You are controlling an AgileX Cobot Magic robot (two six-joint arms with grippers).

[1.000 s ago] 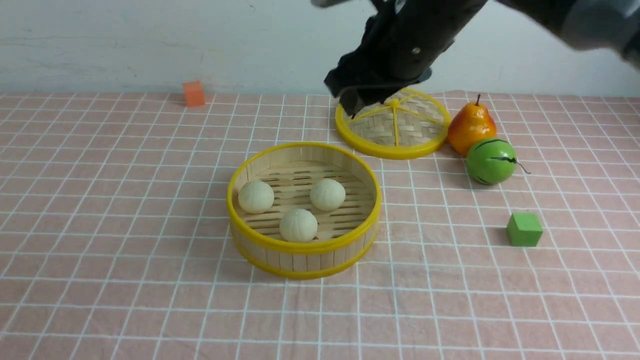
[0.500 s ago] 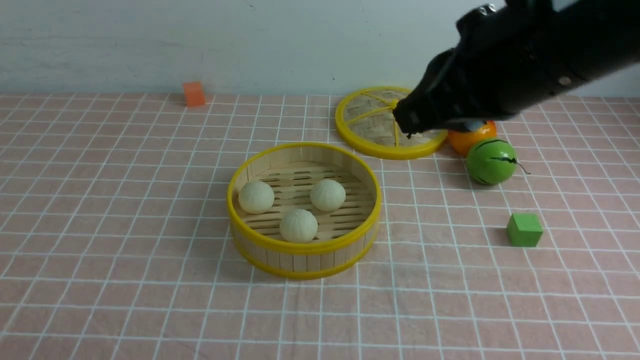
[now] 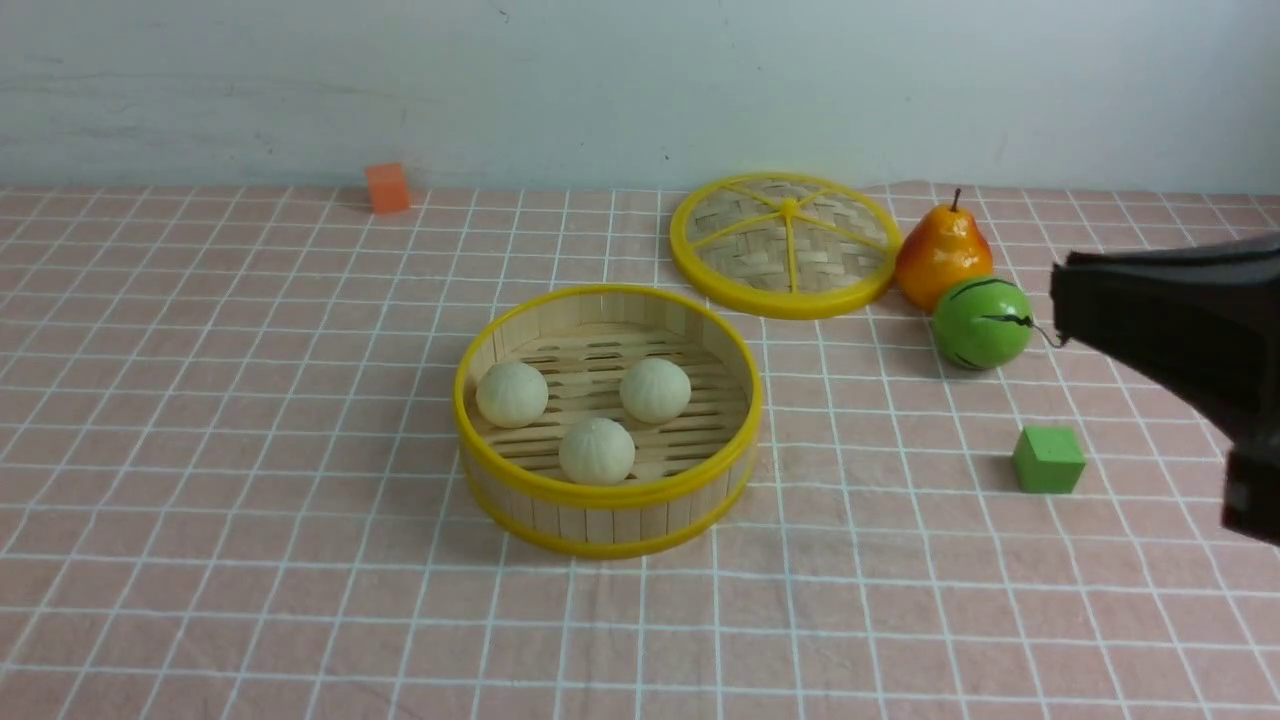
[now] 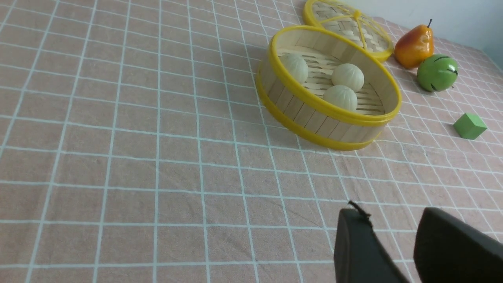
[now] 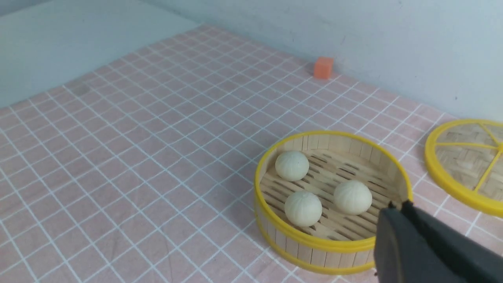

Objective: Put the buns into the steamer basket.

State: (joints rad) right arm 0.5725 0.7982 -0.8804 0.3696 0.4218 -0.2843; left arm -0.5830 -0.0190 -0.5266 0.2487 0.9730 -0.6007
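The steamer basket (image 3: 607, 495) stands mid-table with bamboo-slat walls and yellow rims. All three cream-white buns lie on its slatted floor: one at the left (image 3: 512, 393), one at the right (image 3: 655, 389) and one at the front (image 3: 596, 450). My right gripper (image 3: 1060, 292) is at the right edge, well away from the basket. In the right wrist view it (image 5: 397, 206) is shut and empty, near the basket's rim (image 5: 314, 241). My left gripper (image 4: 389, 214) is open and empty over bare cloth, short of the basket (image 4: 314, 118). It does not show in the front view.
A flat woven yellow-rimmed lid (image 3: 785, 245) lies behind the basket to the right. A pear (image 3: 943, 255) and a green striped ball (image 3: 982, 322) sit beside it. A green cube (image 3: 1048, 459) is at the right, under my right arm's reach. An orange cube (image 3: 387, 187) sits by the back wall.
My right arm has swung from above the lid at the back to the right edge and higher. The basket and the three buns have not moved.
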